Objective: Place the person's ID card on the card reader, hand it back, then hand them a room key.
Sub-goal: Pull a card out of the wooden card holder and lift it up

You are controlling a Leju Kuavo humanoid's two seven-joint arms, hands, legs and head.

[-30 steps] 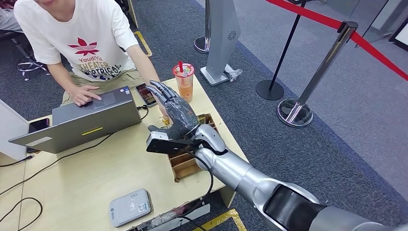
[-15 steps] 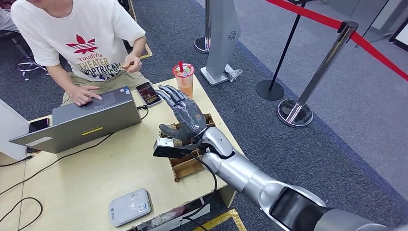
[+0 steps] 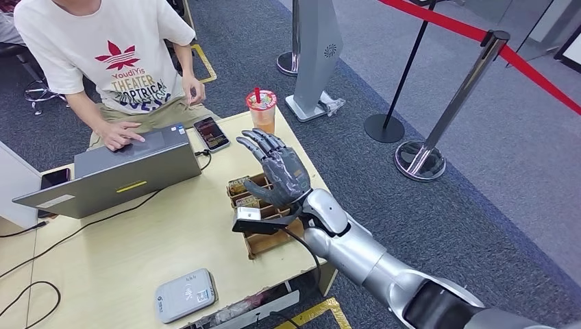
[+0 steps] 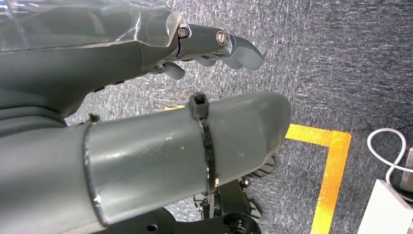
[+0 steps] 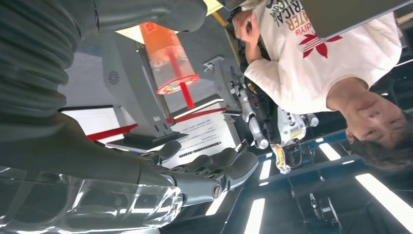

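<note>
The counter (image 3: 137, 253) was pale wood. The card reader (image 3: 185, 295) was light grey with a small blue-and-white label. The laptop (image 3: 116, 175) was grey with a yellow strip. The drink cup (image 3: 262, 115) held orange liquid under a patterned lid, with a red straw. The person's shirt (image 3: 109, 48) was white with a red leaf motif. The right hand (image 3: 281, 171) was dark grey, with a silver arm. The floor carpet (image 3: 438, 226) was grey with yellow tape lines.

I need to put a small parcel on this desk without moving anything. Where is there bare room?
The widest bare patch of the table lies between the laptop, the card reader and the wooden organizer box. The far corner is crowded: a phone, the iced drink cup and the right hand raised over the box.
</note>
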